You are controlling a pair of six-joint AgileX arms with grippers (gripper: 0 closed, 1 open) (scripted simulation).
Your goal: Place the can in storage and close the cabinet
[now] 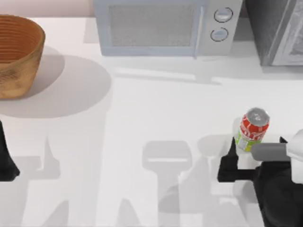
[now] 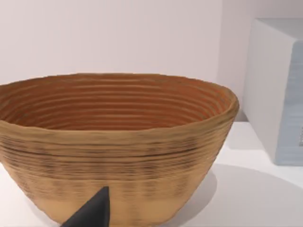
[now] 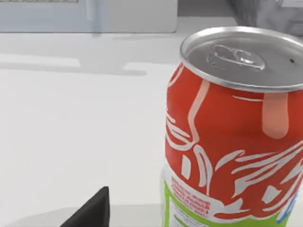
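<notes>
The can (image 1: 253,128) stands upright on the white table (image 1: 142,123) at the 4 o'clock position of the top view, well apart from the microwave (image 1: 165,26) at 12 o'clock. The right gripper (image 1: 251,153) sits directly at the can's near side; its dark finger (image 1: 230,161) lies just beside the can's base and the jaws stand wide, not closed on it. In the right wrist view the can (image 3: 234,137) looms close. The left gripper (image 1: 7,161) is parked at 8 o'clock near the woven basket (image 1: 16,52); whether it is wide or narrow cannot be determined. A grey cabinet (image 1: 277,30) occupies 2 o'clock.
</notes>
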